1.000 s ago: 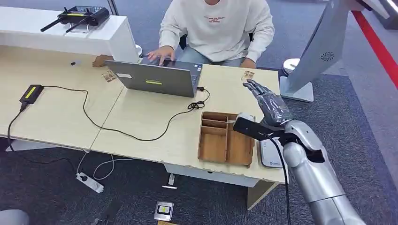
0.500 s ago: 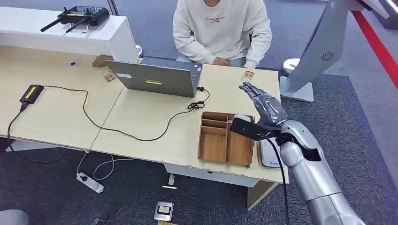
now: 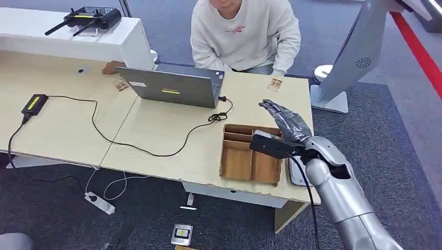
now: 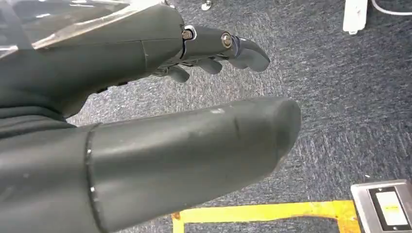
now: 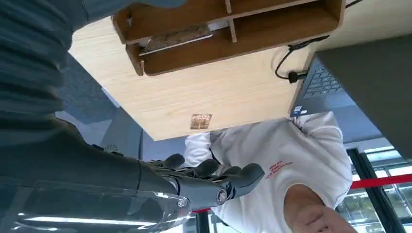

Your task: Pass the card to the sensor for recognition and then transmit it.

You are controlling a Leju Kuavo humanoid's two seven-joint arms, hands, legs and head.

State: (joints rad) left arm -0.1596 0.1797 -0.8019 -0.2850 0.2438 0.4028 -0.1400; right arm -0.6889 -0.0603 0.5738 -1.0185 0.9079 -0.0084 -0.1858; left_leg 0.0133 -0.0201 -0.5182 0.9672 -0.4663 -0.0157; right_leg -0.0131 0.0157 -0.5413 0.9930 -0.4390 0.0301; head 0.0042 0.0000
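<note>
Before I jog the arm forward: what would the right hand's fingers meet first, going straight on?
Likely nothing on the table: the right hand hovers open above it, fingers aimed toward the person; depth unclear.

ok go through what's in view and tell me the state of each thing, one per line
right hand: empty, fingers apart, raised over the desk
left hand: empty, hanging over the floor
wooden tray: flat on the desk, a card in one compartment
laptop: lid open
</note>
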